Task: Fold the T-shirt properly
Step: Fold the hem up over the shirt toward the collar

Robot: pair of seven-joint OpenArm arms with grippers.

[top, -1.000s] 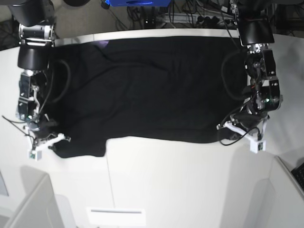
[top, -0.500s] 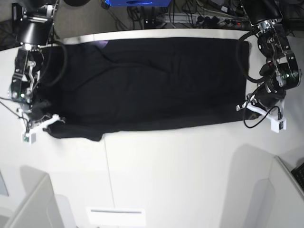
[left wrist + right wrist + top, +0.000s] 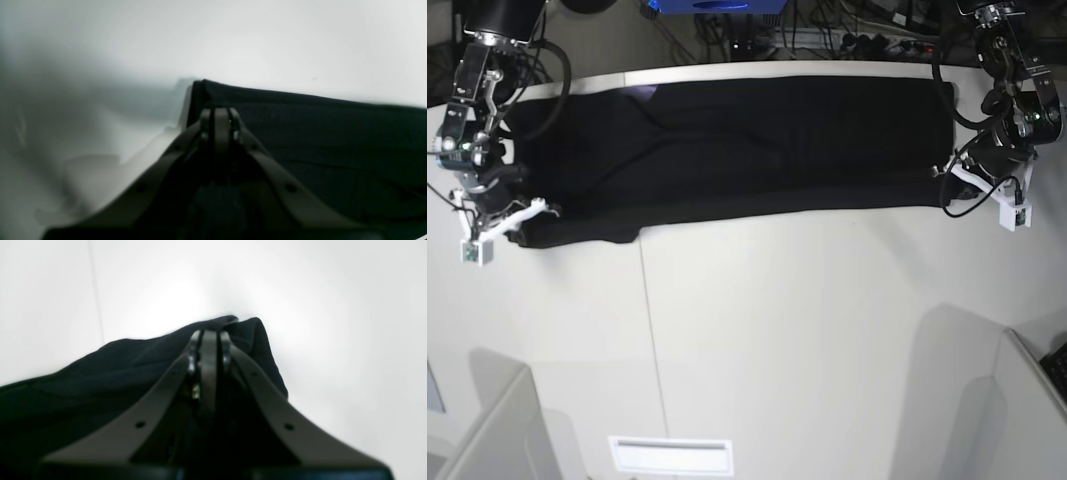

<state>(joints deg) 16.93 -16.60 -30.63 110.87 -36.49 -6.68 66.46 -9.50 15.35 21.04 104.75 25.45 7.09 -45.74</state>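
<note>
The black T-shirt (image 3: 737, 140) lies as a long flat band across the back of the white table (image 3: 777, 330), plain side showing. At the band's near right corner my left gripper (image 3: 949, 185) is shut on the cloth. The left wrist view shows this gripper (image 3: 218, 115) pinching a folded edge of the T-shirt (image 3: 333, 140). My right gripper (image 3: 525, 222) is shut on the near left corner. In the right wrist view, that gripper (image 3: 208, 336) is clamped on a bunched peak of the T-shirt (image 3: 83, 383).
Cables and a blue object (image 3: 712, 5) sit behind the table's back edge. Grey partitions stand at the front left (image 3: 487, 420) and front right (image 3: 1027, 400). A white slotted plate (image 3: 670, 455) lies at the front edge.
Both grippers have carried the shirt's near edge toward the back of the table and outward. The black band is narrower front to back and stretched straighter.
</note>
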